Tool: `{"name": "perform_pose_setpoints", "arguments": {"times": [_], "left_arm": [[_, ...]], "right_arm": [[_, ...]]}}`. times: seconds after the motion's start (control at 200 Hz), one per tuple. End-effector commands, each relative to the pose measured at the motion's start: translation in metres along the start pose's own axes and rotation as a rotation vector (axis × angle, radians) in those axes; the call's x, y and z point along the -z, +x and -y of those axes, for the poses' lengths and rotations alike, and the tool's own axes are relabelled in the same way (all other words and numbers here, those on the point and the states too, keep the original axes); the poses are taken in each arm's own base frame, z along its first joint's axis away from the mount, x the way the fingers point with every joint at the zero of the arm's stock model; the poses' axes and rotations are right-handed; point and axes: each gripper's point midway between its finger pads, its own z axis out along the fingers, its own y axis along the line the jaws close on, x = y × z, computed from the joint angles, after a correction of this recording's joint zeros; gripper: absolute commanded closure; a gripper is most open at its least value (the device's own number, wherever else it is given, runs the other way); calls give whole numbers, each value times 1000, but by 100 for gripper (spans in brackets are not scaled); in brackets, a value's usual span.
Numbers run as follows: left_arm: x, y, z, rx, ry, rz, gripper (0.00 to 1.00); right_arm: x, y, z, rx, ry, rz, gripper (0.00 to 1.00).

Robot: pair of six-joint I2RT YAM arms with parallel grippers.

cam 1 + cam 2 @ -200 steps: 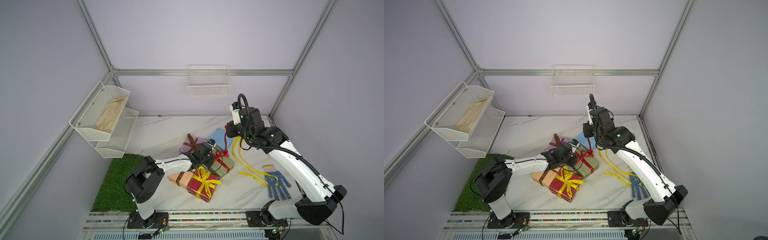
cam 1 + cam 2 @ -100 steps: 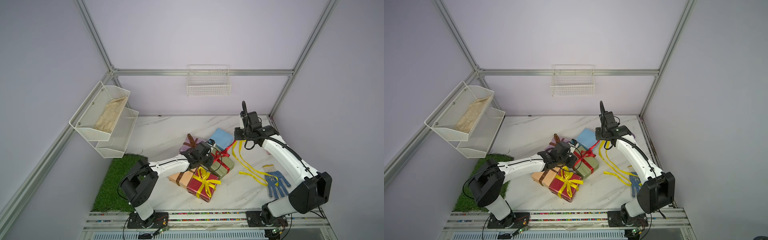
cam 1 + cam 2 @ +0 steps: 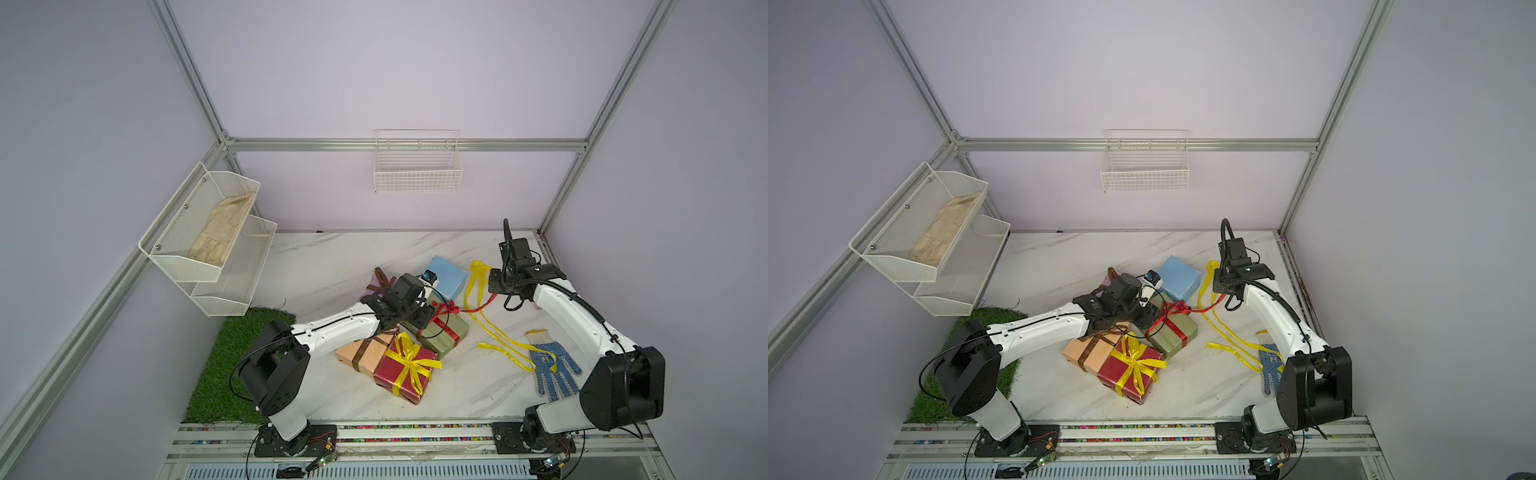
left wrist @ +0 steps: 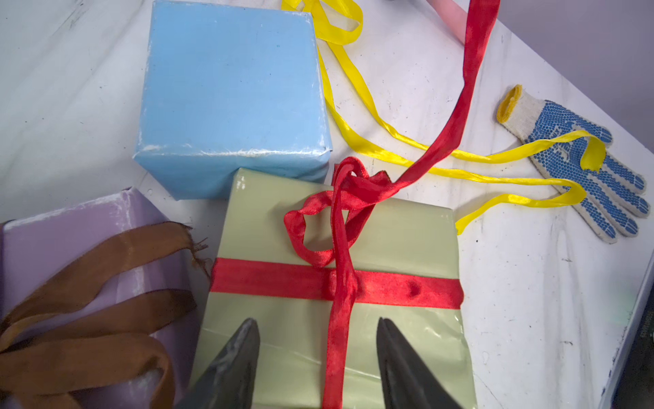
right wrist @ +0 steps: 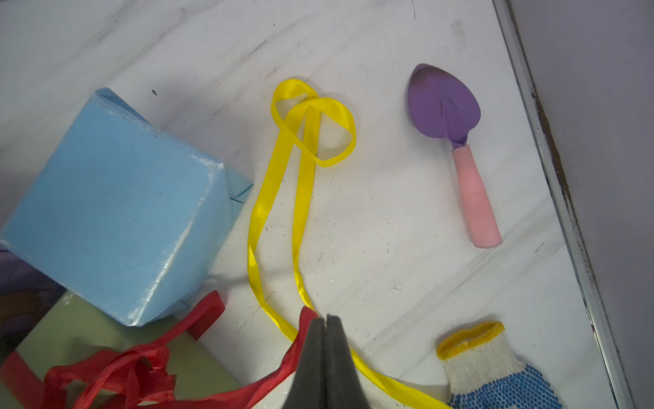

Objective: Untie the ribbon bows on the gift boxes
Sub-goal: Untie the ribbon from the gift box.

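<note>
The right claw (image 5: 323, 320) is pinched tight on the free tail of the red ribbon (image 4: 456, 117). The tail's long axis runs from those tips back to the knot on the olive green box (image 4: 400, 230), lifted off the worktop (image 4: 531, 301) in a slightly curved line. In both top views it spans the gap between the two claws (image 3: 473, 308).

The left claw (image 4: 317, 324) hangs over the near end of that box with its jaws spread apart, gripping nothing. One red band runs lengthwise straight out from between its jaws toward the knot, and a second band crosses the box at right angles just ahead of them. One slack loop of the bow stands beside the knot.

Beyond the olive box from the left claw sits the light blue box (image 4: 230, 95), bare of ribbon. A loose yellow ribbon (image 5: 300, 198) lies flat on the worktop ahead of the right claw, its long strands pointing away from the tips to a small loop at the far end. The lilac box (image 4: 88, 219) with its brown ribbon (image 4: 106, 311) lies beside the left claw.
</note>
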Motion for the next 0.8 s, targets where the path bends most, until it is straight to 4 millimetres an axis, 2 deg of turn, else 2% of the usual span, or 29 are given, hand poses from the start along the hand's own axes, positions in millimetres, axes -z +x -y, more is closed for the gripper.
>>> {"name": "perform_pose_setpoints", "arguments": {"times": [0.0,0.09,0.16,0.275,0.46,0.675,0.795], "left_arm": [[-3,-26,8,-46,22,43,44],[-13,-27,8,-50,22,23,44],[-21,-26,10,-51,34,9,45],[-33,-27,13,-52,52,-6,45],[-47,-26,16,-46,73,-31,45],[-51,-26,23,-42,108,-41,46],[-52,-25,24,-39,114,-46,50]], "right_arm": [[9,-4,5,-30,15,32,94],[12,-1,11,-21,46,18,71],[14,4,2,-18,-8,-9,58],[21,9,-9,-28,-89,-4,46],[28,23,-29,-59,-233,-20,46],[15,60,-49,-94,-359,-98,47],[7,80,-61,-85,-385,-144,47]]}}
